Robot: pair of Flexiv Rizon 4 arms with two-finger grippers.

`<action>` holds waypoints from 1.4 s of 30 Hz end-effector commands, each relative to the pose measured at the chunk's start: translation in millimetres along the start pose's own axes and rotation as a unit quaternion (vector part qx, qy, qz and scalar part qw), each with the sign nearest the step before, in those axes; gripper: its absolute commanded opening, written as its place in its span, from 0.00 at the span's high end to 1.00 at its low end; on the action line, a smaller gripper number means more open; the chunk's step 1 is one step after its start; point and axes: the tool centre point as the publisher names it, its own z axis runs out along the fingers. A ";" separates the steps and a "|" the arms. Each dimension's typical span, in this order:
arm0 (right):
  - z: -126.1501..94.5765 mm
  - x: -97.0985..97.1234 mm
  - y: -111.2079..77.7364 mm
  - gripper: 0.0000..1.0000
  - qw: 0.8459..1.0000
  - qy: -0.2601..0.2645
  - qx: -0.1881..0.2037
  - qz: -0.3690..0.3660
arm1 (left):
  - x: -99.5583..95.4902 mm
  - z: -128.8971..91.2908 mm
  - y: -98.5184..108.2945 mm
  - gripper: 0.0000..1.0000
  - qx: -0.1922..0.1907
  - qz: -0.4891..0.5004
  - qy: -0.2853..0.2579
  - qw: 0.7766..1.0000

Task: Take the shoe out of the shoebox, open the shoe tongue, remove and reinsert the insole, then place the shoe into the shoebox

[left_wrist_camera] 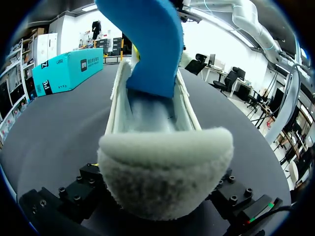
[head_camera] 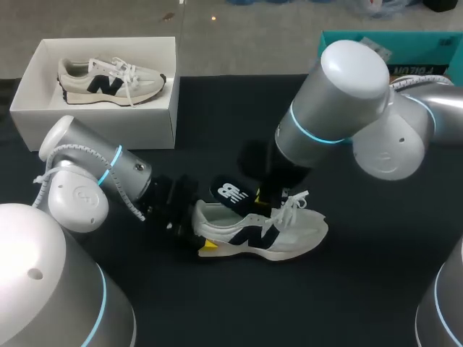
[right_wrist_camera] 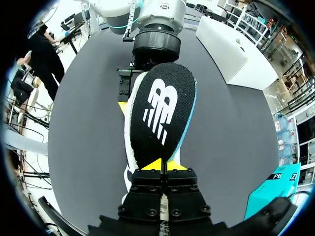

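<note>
clamped shoe (head_camera: 289, 233) at table (head_camera: 217, 108) middle, insole (head_camera: 230, 193) pinched above

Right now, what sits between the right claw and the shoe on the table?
The black insole, pinched by the right gripper, covers the shoe beneath; the right wrist view shows it.

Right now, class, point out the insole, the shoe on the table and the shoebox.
insole (right_wrist_camera: 162, 110): right wrist view, on its black top face.
shoe on the table (head_camera: 293, 230): head view, on its pale forefoot side.
shoebox (head_camera: 101, 129): head view, on its white front wall.
</note>
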 end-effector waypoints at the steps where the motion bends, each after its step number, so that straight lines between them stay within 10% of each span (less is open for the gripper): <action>1: 18.9 -5.5 22.4 1.00 1.000 0.010 0.001 -0.007 | -2.9 6.2 5.7 1.00 -0.001 0.000 0.001 1.000; 12: 23.1 -10.3 29.2 1.00 1.000 0.017 -0.019 -0.002 | -2.9 6.2 5.7 1.00 -0.001 0.000 0.001 1.000; 14: 22.8 -10.3 27.1 0.67 0.999 0.018 -0.027 0.002 | -2.9 6.2 5.7 1.00 -0.001 0.000 0.001 1.000; 19: 22.2 -11.1 20.8 0.36 0.998 0.029 -0.047 0.012 | -2.9 6.2 5.7 1.00 -0.001 0.000 0.001 1.000; 25: 20.3 -12.0 9.5 0.25 0.994 0.056 -0.093 0.029 | -2.9 6.2 5.7 1.00 -0.001 0.000 0.001 1.000; 29: 23.5 -13.9 6.2 0.23 0.983 0.103 -0.151 0.031 | -2.9 6.2 5.7 1.00 -0.001 0.000 0.001 1.000; 42: 11.5 -21.2 25.0 0.41 0.980 0.129 -0.149 0.010 | -2.9 6.2 5.7 1.00 -0.001 0.000 0.001 1.000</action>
